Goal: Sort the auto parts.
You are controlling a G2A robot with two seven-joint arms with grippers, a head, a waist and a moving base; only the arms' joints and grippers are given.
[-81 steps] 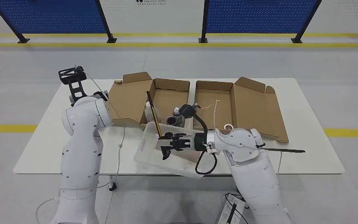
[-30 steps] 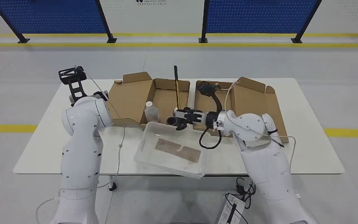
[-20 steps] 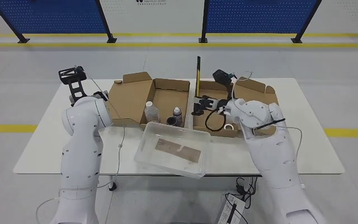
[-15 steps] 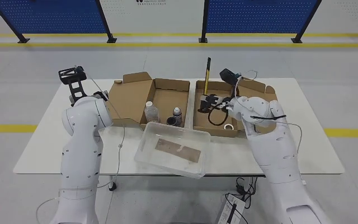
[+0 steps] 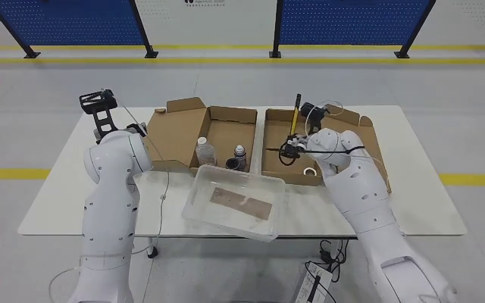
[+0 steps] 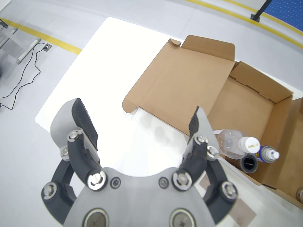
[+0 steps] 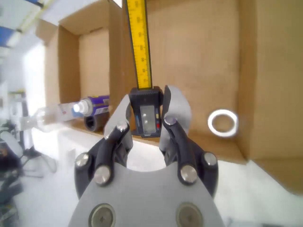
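Presently, right pincer (image 7: pixel 148 100) clenched on the caliper (image 7: pixel 139 48), fingers pressed to either side of its black display head, with only that narrow gap between them. The yellow beam runs straight out from the pincer, long axis in line with it, across the floor of the right box (image 7: pixel 201 60). From the top view the caliper points from the pincer toward the far edge of the surface (image 5: pixel 68 189), leaning slightly right (height above the box floor: cannot tell). A white ring (image 7: pixel 222 123) lies in that box's near corner, apart from the caliper.

Left pincer (image 6: pixel 137 106) released, spread wide, nothing between its pads, held over the left end of the surface.

Right wrist view resolves the display window and scale ticks; from the top the caliper reads as a thin yellow-and-black bar. Left wrist view gives the left box (image 6: pixel 248 100) with a clear bottle (image 6: pixel 228 140), spray can (image 6: pixel 268 153) and black tube (image 6: pixel 249 164) upright at its near wall. A clear tray (image 5: pixel 198 198) sits at the front edge.
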